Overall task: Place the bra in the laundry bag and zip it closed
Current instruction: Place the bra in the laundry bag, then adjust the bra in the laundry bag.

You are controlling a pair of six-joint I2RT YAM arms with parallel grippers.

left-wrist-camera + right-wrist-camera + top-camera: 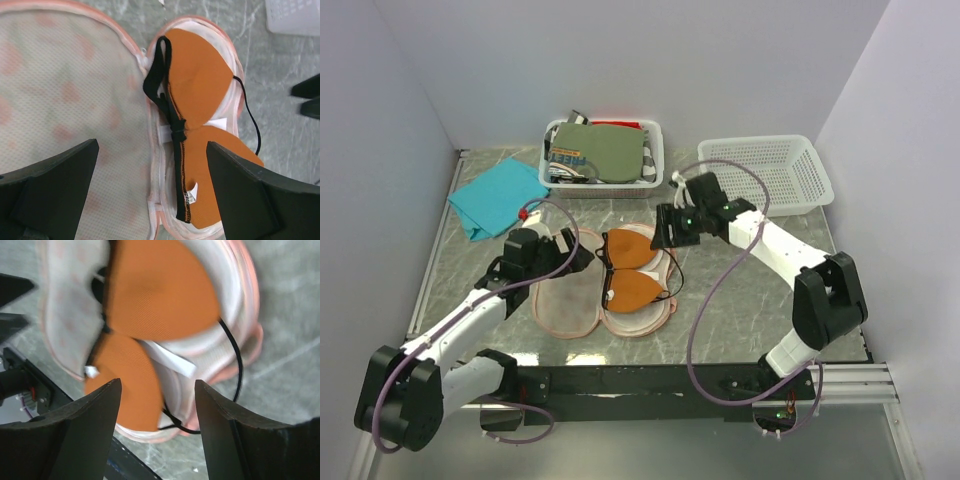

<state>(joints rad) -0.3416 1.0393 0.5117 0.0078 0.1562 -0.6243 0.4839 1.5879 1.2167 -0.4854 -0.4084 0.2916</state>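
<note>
**Both grippers hang open over unzipped laundry bag**

The left gripper (563,248), jaws spread wide and empty, hovers over the bare left half of the laundry bag (565,300). The bra (630,268) lies in the right half. Above it, the right gripper (670,228) is parted, holding nothing. Behind are a teal cloth (498,196), a filled basket (656,150) and a mesh basket (772,170).

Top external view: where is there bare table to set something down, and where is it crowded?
Bare table lies between the laundry bag and the right arm, crossed by a cable; a narrower strip lies between the teal cloth and the left arm. Crowded: the centre, around bag and bra, and the back, with the full basket and the empty basket.
</note>
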